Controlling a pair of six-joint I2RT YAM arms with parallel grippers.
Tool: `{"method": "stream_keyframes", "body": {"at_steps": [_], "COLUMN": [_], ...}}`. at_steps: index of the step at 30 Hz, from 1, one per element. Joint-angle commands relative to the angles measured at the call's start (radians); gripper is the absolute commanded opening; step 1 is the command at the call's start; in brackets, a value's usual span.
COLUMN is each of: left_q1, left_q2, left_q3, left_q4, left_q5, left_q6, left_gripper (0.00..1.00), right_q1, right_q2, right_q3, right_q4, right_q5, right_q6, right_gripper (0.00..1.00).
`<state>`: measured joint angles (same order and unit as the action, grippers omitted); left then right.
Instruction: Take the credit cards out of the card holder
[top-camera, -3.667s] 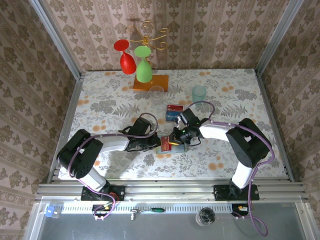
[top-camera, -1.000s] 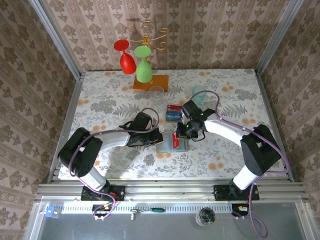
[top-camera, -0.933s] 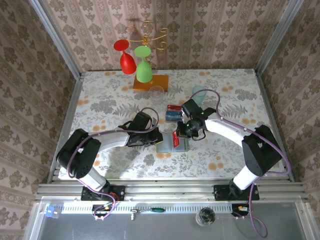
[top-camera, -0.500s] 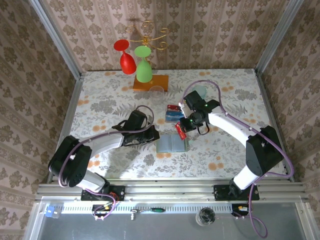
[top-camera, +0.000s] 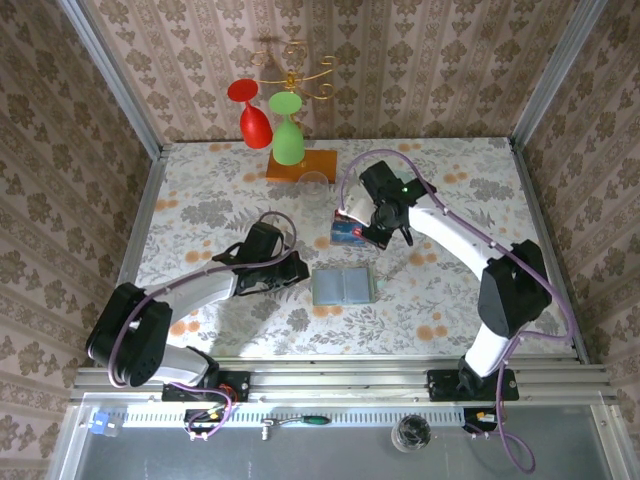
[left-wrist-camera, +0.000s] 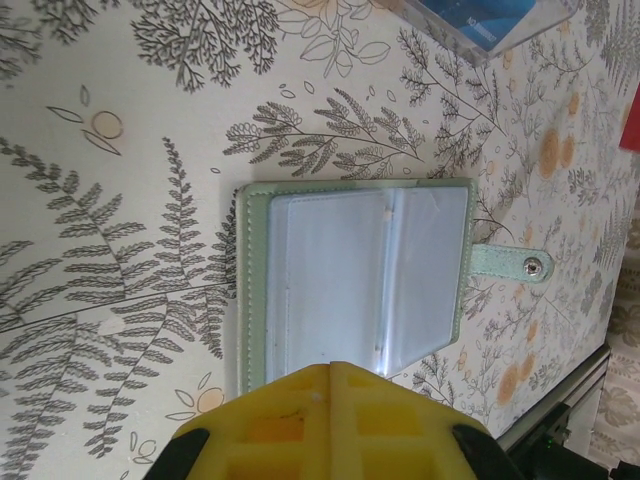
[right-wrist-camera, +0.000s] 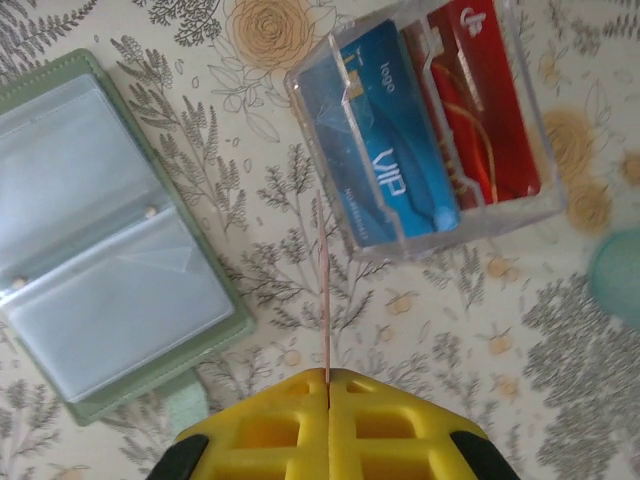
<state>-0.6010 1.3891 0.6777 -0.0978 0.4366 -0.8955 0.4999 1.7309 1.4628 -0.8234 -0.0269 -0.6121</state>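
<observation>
**Q:** Left side first. What are the jaws doing?

**A:** I see the left gripper (left-wrist-camera: 330, 368) clenched, its yellow fingers pressed flat together with nothing between them. It hangs just beside the left panel of the card holder (left-wrist-camera: 350, 280). I cannot tell whether it touches.

**Q:** Where is the holder?

**A:** It lies on the worktop (top-camera: 480, 180) about mid-width, nearer the near edge than the far one. It is spread flat with both panels up and the clear sleeves facing the camera. Its strap (left-wrist-camera: 510, 262), with a snap on it, sticks out toward the right edge.

**Q:** And the right side?

**A:** The right gripper (right-wrist-camera: 327, 378) is clamped tight on a thin card (right-wrist-camera: 325, 290). The card is edge-on to my wrist camera, so it reads as a fine reddish line running straight out from the fingertips. In that view the line falls between the holder and the clear box (right-wrist-camera: 298, 88). Overhead, the gripper sits at the box's right side, around the middle of the worktop. I cannot tell whether the card's far tip touches anything.

**Q:** What is in the box?

**A:** A blue card (right-wrist-camera: 390, 150) and a red card (right-wrist-camera: 485, 110) stand side by side, the blue one on the holder's side. The box sits toward the far edge from the holder, and the two are apart. The rim of a teal cup (right-wrist-camera: 620, 275) shows beyond the box.
</observation>
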Motion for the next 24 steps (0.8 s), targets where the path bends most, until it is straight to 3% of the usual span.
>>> {"method": "stream_keyframes", "body": {"at_steps": [1, 24], "left_q1": [0.016, 0.12], "left_q2": [-0.03, 0.003], "left_q3": [-0.015, 0.016], "left_q4": [-0.048, -0.093], "left_q5": [-0.013, 0.028], "left_q6": [0.026, 0.061], "left_gripper": [0.03, 0.04], "right_q1": [-0.019, -0.06], "right_q2": [0.07, 0.517], "right_q3": [0.1, 0.752], "right_q4": [-0.078, -0.361], "right_q5": [0.011, -0.085], "right_q6": [-0.145, -0.242], "right_gripper": [0.0, 0.0]}}
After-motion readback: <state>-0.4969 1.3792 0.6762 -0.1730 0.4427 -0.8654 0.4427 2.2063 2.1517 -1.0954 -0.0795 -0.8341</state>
